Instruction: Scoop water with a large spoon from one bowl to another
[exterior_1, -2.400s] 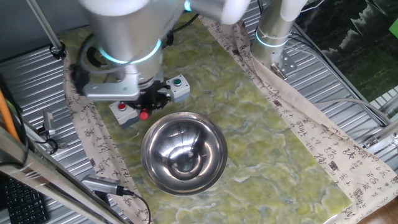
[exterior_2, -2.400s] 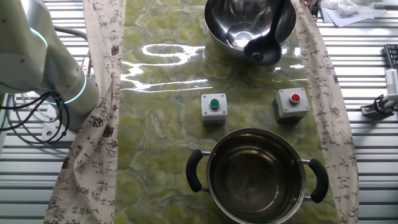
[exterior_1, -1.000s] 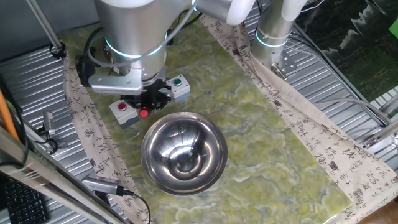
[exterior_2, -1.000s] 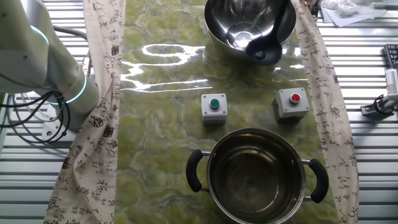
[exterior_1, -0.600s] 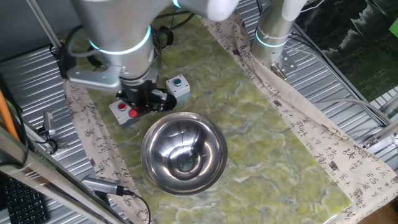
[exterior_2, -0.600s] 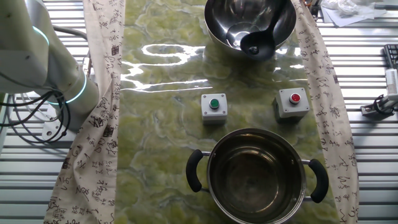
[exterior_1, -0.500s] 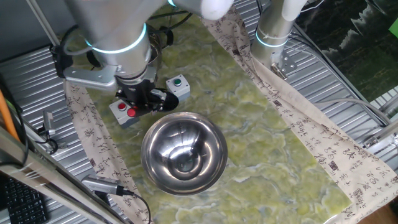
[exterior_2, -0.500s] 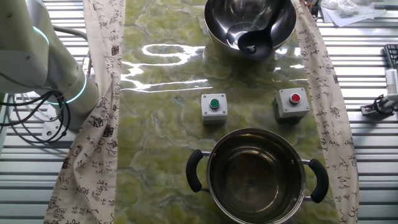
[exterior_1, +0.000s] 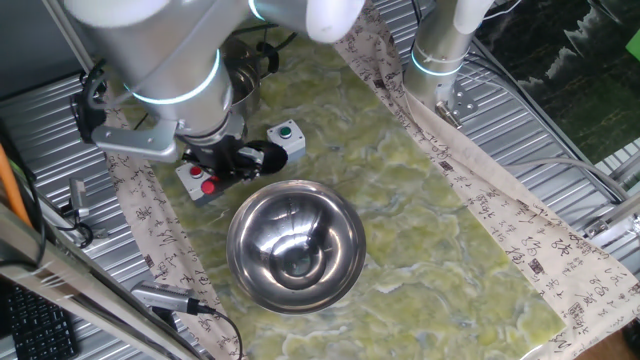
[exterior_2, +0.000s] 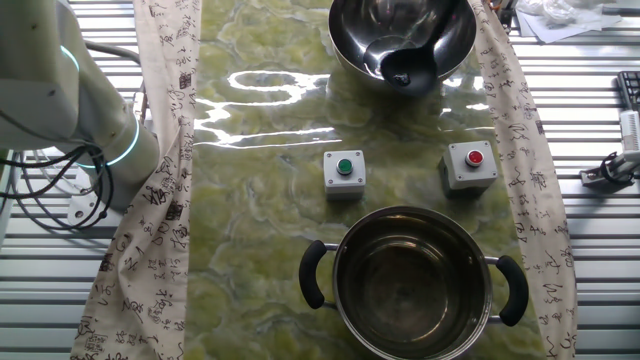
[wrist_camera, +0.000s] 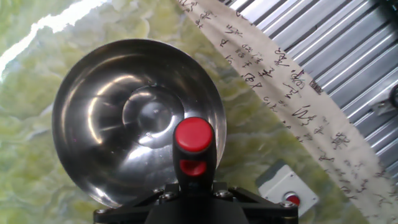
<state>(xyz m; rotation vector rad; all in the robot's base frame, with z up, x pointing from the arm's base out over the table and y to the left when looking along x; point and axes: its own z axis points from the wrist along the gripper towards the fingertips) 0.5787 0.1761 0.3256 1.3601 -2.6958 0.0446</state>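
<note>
Steel mixing bowl (wrist_camera: 93, 87) fills the hand view's centre and left, with the ladle (wrist_camera: 194, 149), red-tipped, over its lower right rim; the gripper (wrist_camera: 194, 200) grasps the ladle's handle. Handled pot (exterior_2: 412, 285) sits lower centre in the other fixed view, well apart

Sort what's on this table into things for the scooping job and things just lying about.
For the job: large spoon, held in the pincer; wide handleless bowl; black-handled pot.

Lying about: green-button box; red-button box; printed cloth strip along the table edge.
</note>
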